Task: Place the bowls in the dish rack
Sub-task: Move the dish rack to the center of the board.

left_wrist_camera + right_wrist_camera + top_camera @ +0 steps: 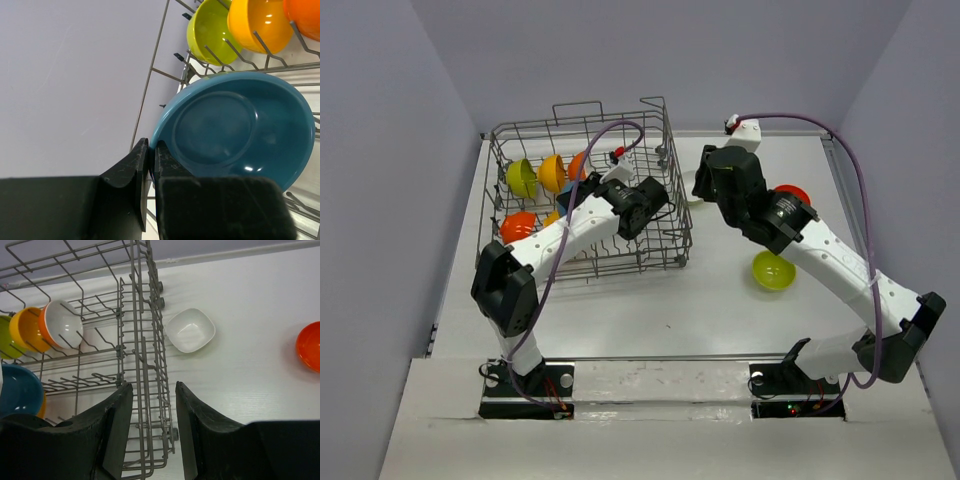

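Note:
The grey wire dish rack point(660, 130) stands at the back left. My left gripper point(582, 196) is inside it, shut on the rim of the teal blue bowl point(240, 127); the left wrist view shows the gripper point(150, 150) pinching that rim. In the rack stand a lime green bowl point(521, 178), an orange-yellow bowl point(552, 172) and red-orange bowls point(517, 227). My right gripper point(154, 385) is open and empty above the rack's right wall. A white bowl point(190, 330) lies on the table just right of the rack.
A red-orange bowl point(792, 192) and a lime green bowl point(772, 270) lie on the table by my right arm. A white bowl point(65, 324) stands in the rack's back row. Walls close the table at left, back and right.

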`<state>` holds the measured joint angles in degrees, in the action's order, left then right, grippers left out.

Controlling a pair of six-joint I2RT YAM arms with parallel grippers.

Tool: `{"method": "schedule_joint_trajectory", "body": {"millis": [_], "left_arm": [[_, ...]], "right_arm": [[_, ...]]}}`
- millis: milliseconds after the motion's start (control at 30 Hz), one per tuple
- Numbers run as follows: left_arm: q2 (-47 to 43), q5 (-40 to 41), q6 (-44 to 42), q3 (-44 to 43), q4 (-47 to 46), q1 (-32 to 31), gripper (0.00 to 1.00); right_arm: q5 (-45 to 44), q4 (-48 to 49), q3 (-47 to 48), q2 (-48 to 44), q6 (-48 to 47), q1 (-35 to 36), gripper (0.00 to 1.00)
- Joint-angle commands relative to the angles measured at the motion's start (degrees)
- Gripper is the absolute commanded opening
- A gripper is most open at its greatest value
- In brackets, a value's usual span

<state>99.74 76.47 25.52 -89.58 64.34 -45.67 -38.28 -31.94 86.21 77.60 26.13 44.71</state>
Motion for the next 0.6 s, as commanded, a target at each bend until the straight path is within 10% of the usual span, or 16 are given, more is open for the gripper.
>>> {"method": "schedule_joint_trajectory", "body": {"millis": [0, 567], "left_arm": [[-3.59, 2.72, 2.26, 0.55, 0.35, 0.67, 0.0], [-4.73, 2.99, 2.17, 1.78, 0.35, 2.51, 0.0]], "right_arm": [[2.85, 4.08, -1.22, -0.26, 0.15, 0.38, 0.45], [12.09, 8.83, -9.74, 1.68, 2.96, 0.38, 0.43]]}}
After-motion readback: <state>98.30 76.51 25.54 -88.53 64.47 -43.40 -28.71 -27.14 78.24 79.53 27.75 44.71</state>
